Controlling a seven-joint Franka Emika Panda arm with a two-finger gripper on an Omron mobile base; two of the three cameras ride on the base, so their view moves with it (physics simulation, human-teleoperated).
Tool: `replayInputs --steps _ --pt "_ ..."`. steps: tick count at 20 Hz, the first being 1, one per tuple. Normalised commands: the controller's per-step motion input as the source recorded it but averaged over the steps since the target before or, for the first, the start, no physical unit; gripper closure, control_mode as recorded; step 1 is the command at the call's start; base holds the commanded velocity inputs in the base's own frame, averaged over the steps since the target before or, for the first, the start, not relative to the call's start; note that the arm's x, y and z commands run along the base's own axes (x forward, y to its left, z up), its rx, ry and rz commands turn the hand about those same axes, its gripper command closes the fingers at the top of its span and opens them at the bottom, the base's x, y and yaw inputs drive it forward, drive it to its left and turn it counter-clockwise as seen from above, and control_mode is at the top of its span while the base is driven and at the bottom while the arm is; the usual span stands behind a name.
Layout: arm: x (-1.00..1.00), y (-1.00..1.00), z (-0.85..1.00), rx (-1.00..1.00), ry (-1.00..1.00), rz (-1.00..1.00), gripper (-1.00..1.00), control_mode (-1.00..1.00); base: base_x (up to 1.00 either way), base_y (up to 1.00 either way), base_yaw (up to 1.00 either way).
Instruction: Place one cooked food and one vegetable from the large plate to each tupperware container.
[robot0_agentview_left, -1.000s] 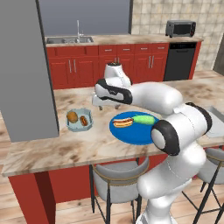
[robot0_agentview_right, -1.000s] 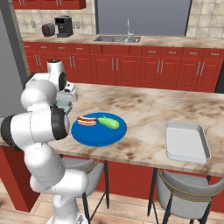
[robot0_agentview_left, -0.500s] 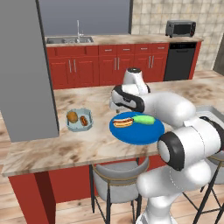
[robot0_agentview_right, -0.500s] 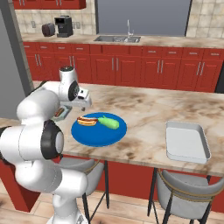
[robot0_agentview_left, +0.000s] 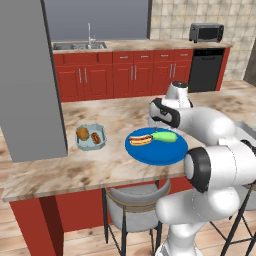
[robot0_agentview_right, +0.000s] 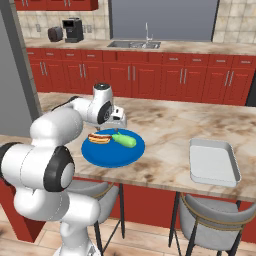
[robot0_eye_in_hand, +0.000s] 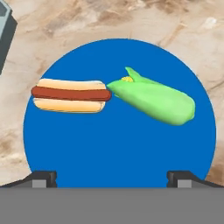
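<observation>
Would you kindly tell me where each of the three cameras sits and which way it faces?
Left base view: behind the arm's left, facing the counter; arm at lower right; small container left of the large plate.
Right base view: behind its right; arm at lower left; larger tray right of the plate.
Hand view: looking down on the plate; open pincer at bottom.
All share the hot dog and corn.

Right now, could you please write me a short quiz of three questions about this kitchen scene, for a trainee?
1. True or false: the hot dog and the corn cob lie on the large plate.
2. Which tupperware is without food? A) small container B) rectangular tray
3. Fill in: the tool above the plate is ____ (open/shut).

Key: 1 true. 2 B. 3 open.
</observation>
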Motion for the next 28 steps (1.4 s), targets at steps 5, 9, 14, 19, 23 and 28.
replayInputs --steps 5,9,14,19,23,28 --pt "0.2 -0.67 -0.15 -0.03 0.0 0.23 -1.0 -1.0 0.0 0.0 0.0" --pt "0.2 -0.29 0.0 0.0 0.0 0.12 -1.0 -1.0 0.0 0.0 0.0" --pt "0.22 -0.04 -0.18 -0.2 0.06 0.05 -1.0 -1.0 0.0 0.0 0.0" --pt "0.33 -0.01 -0.18 -0.2 0.12 0.01 -1.0 -1.0 0.0 0.0 0.0" --pt "0.18 -0.03 -0.11 -0.02 0.05 0.0 -1.0 -1.0 0.0 0.0 0.0" --pt "0.08 -0.01 -0.1 0.01 0.0 0.01 -1.0 -1.0 0.0 0.0 0.0"
